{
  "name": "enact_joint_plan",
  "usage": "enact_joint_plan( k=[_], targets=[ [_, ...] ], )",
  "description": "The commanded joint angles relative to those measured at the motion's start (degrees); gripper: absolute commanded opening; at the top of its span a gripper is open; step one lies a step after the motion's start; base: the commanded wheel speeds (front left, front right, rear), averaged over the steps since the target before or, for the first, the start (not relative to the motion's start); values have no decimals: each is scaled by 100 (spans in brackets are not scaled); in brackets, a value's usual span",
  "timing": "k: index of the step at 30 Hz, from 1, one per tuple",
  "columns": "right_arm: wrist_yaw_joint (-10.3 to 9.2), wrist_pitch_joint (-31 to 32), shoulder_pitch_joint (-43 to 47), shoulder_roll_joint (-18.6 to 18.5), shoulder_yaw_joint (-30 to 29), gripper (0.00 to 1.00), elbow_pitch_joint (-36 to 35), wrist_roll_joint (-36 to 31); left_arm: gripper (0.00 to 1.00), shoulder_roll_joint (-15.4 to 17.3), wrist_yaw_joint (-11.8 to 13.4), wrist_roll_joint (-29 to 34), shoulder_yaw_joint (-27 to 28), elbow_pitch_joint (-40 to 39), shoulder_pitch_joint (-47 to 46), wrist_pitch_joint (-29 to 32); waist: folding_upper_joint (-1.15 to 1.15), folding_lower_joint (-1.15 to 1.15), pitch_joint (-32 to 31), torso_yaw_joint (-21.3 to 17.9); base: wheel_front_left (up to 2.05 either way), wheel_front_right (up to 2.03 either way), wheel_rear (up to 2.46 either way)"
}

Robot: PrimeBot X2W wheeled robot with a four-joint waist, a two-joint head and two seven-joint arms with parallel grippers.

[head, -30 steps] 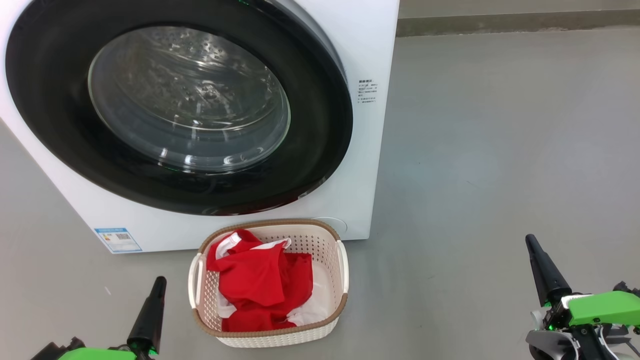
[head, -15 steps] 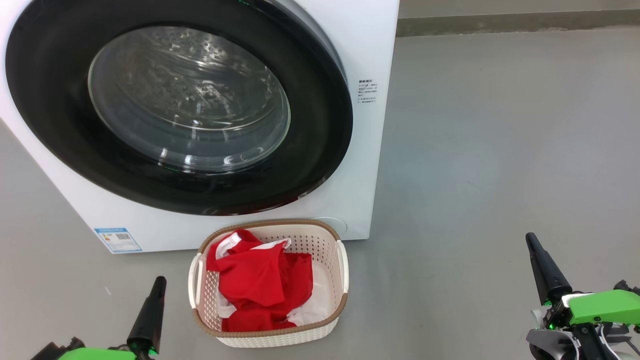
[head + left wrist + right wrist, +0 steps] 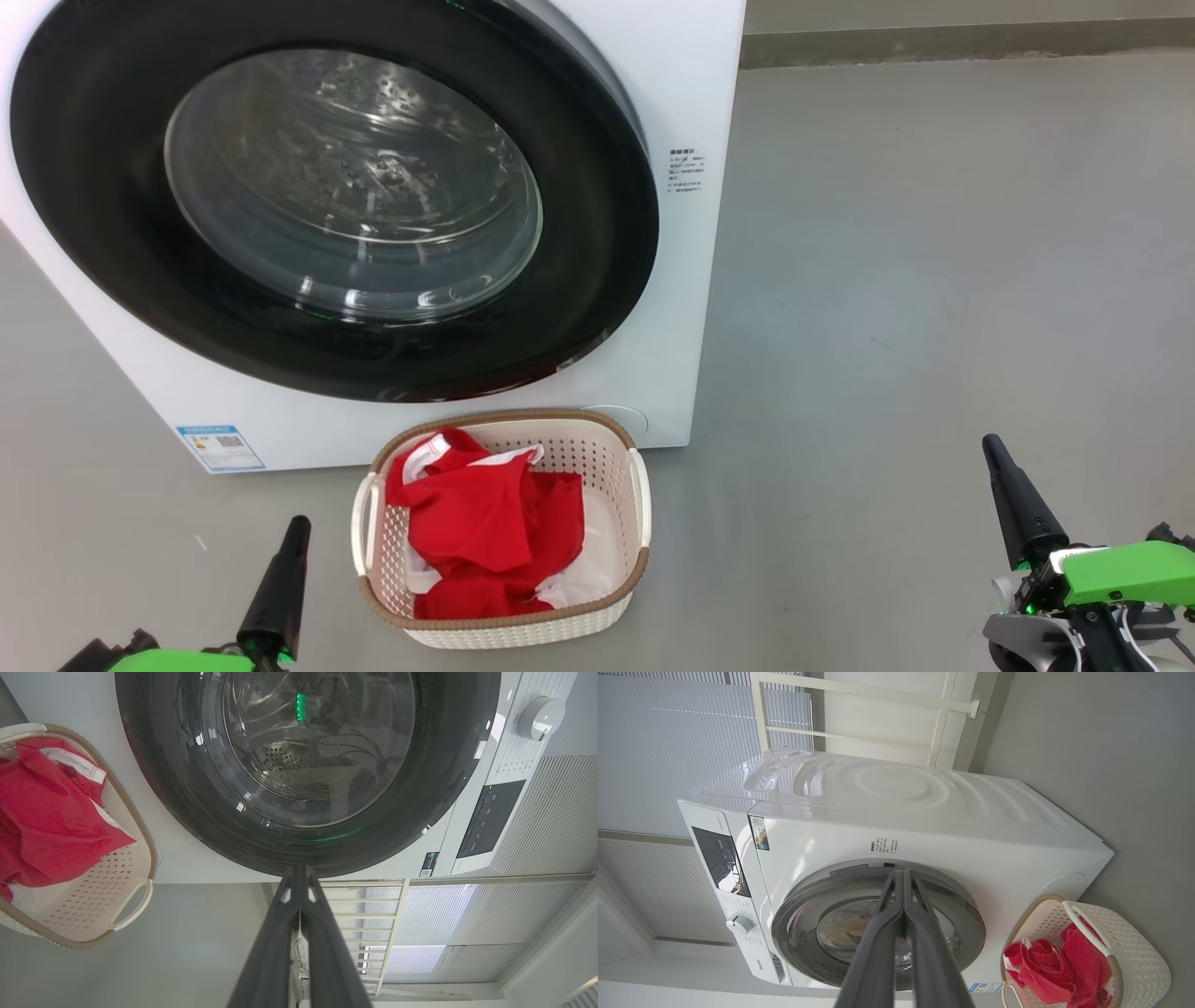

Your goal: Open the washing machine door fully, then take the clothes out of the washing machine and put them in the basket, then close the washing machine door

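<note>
Grey floor (image 3: 934, 233) under washing machine (image 3: 695, 84), basket (image 3: 523, 637); left claw (image 3: 299, 871), right claw (image 3: 902, 872) closed

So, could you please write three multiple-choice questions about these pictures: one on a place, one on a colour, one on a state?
1. Where does the basket stand in relation to the washer?
A. on top of it
B. on the floor in front of it
C. inside it

2. What colour are the clothes mostly?
A. blue
B. green
C. red

3. In what state is the door?
A. shut
B. half open
C. fully open

Answers:
1 B: the head view shows the basket on the grey floor, just below the door.
2 C: the cloth in the basket is bright red, with some white parts.
3 A: the door's black rim lies against the washer front, and the drum is seen only through the glass.
</note>
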Motion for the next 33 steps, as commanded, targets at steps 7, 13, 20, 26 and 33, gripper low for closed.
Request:
enact_joint_plan(
  k=[7, 13, 20, 26, 33],
  targets=[
    [3, 41, -241, -42, 85, 0, -167, 26, 0, 60, -40, -40, 208, -156, -239, 28, 0, 0, 0, 0, 0, 0, 0],
    [3, 45, -242, -38, 79, 0, -167, 21, 0, 60, -40, -40, 208, -156, -239, 27, 0, 0, 0, 0, 0, 0, 0],
    [3, 50, -242, -33, 73, 0, -166, 16, 0, 60, -40, -40, 208, -156, -239, 27, 0, 0, 0, 0, 0, 0, 0],
    [3, 54, -243, -30, 68, 0, -166, 12, 0, 60, -40, -40, 208, -156, -239, 27, 0, 0, 0, 0, 0, 0, 0],
    [3, 58, -243, -27, 63, 0, -166, 8, 0, 60, -40, -41, 207, -156, -239, 27, 0, 0, 0, 0, 0, 0, 0]
  ],
)
